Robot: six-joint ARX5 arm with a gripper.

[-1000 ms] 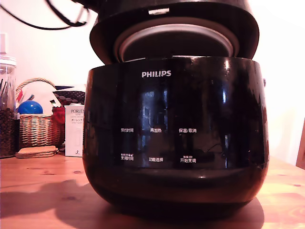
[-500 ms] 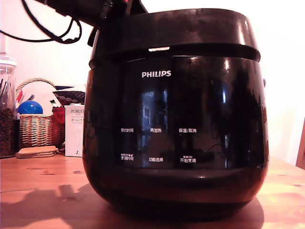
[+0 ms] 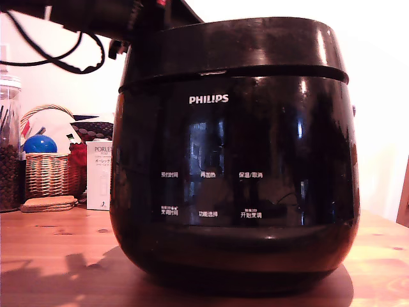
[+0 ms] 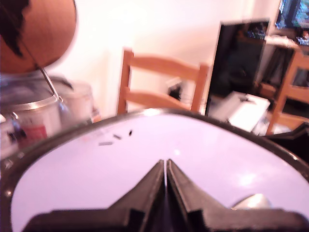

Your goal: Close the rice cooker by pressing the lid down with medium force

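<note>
The rice cooker [image 3: 233,185], a big glossy black pot with a white PHILIPS logo, fills the exterior view on a wooden table [image 3: 45,249]. Its black domed lid [image 3: 243,45] lies flat on the body, with only a thin seam showing between them. The dark arm reaches in from the exterior view's upper left onto the lid's top. In the wrist view my gripper [image 4: 165,164] is shut, its two black fingers pressed together with nothing between them, resting on the lid's glossy top [image 4: 96,179].
At the exterior view's left stand a glass jar [image 3: 9,153], a wicker basket [image 3: 50,169] with a blue ball, a white box [image 3: 99,176] and coasters. Behind the cooker, the wrist view shows a wooden chair [image 4: 159,87] and metal pots [image 4: 43,111].
The lid has swung down from half open, with its inner plate showing, to flat on the body. The arm came down with it at the upper left.
</note>
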